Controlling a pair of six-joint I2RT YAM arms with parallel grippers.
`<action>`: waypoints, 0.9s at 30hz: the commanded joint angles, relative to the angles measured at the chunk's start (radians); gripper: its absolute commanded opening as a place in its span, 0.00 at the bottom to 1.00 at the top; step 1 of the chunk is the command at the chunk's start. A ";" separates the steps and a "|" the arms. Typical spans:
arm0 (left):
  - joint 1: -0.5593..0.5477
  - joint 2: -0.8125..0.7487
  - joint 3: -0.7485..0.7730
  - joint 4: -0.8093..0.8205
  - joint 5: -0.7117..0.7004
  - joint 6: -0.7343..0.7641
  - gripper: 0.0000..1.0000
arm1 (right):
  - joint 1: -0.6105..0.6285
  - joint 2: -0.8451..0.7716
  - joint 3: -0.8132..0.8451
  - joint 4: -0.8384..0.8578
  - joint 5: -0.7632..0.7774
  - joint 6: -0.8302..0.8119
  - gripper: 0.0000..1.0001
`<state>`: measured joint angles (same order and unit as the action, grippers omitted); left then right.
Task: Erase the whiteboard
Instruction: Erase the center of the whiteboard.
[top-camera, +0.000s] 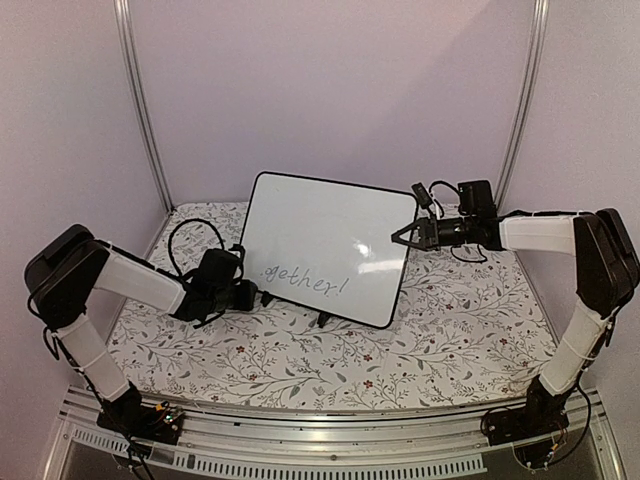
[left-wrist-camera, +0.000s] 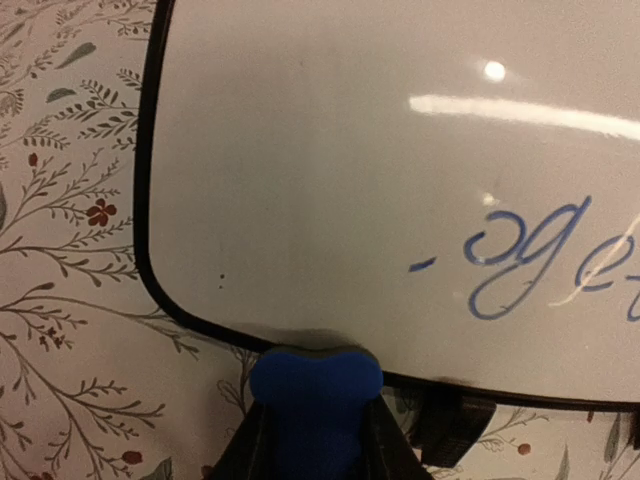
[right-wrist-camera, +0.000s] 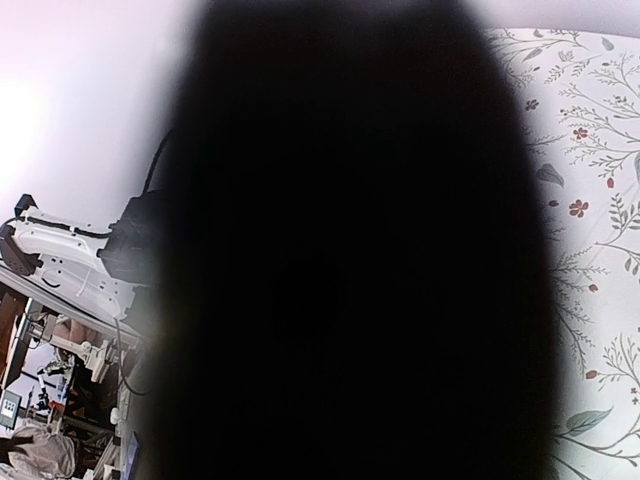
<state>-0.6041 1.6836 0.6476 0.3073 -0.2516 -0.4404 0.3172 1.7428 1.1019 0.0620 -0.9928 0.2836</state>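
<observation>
The glossy white, black-framed whiteboard (top-camera: 330, 225) stands propped on the floral table (top-camera: 450, 330), its right edge apparently pinched by the closed right gripper (top-camera: 403, 238), while the left gripper (top-camera: 245, 296) clamps a small blue eraser (left-wrist-camera: 315, 385) at the lower-left corner, with the writing (top-camera: 305, 283) "ogether!" left to wipe

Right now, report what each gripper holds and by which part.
The left gripper clamps the blue eraser by its sides, rounded end sticking out. The right gripper appears to pinch the whiteboard at its right edge.

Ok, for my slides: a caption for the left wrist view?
Left gripper holding a blue eraser at the whiteboard's lower edge, blue handwriting to the right.
</observation>
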 joint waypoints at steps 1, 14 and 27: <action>-0.037 0.041 -0.030 -0.121 0.045 -0.021 0.00 | 0.011 0.018 -0.002 -0.087 -0.029 -0.007 0.00; -0.008 -0.083 0.055 0.000 -0.017 0.076 0.00 | 0.011 0.035 -0.006 -0.080 -0.037 -0.003 0.00; -0.030 0.076 0.128 -0.067 -0.002 0.087 0.00 | 0.013 0.027 -0.022 -0.070 -0.048 0.018 0.00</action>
<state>-0.6201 1.7023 0.7719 0.3008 -0.2516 -0.3431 0.3130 1.7519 1.1019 0.0746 -1.0019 0.2810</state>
